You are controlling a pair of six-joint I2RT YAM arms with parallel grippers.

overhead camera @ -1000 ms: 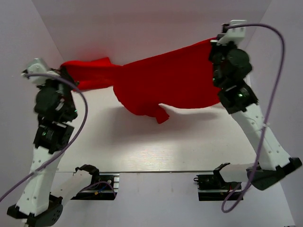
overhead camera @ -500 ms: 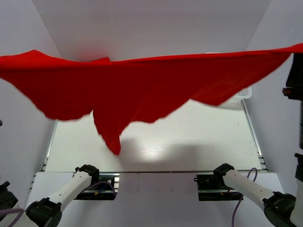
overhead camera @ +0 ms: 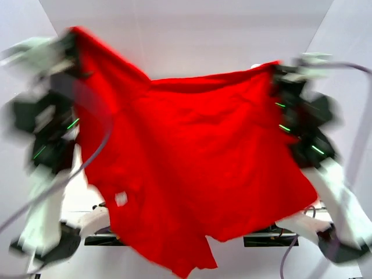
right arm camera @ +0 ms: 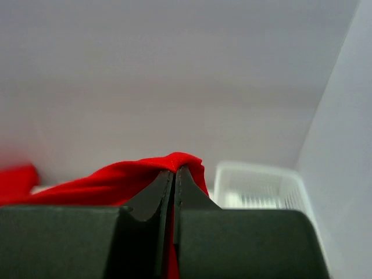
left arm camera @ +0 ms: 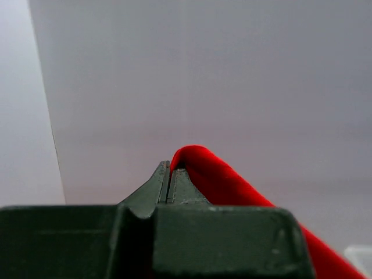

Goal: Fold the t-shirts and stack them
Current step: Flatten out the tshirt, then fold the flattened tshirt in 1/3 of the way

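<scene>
While I am holding both arms raised above the table (overhead camera: 84,192), I am gripping one red t-shirt (overhead camera: 192,174) between them. My left end effector (left arm camera: 168,170) is pinching a fold of the red cloth, its two fingers pressed together with no gap showing and the cloth running off down to the right of them. My right end effector (right arm camera: 175,172) is likewise clamping a bunched edge of the same shirt, fingers closed tight on it. In the top view the shirt is hanging spread wide in the air, its upper corners going up to my two grips at the left and right. Its body is draping toward the near edge of the table and covering most of the surface. The lowest point of the cloth is dangling in front of my arm bases. A small white patch is showing on the cloth near its lower left. Both arms are looking blurred in that view. A white lattice basket (right arm camera: 258,186) is sitting just beyond my right fingertips, toward the right wall.
</scene>
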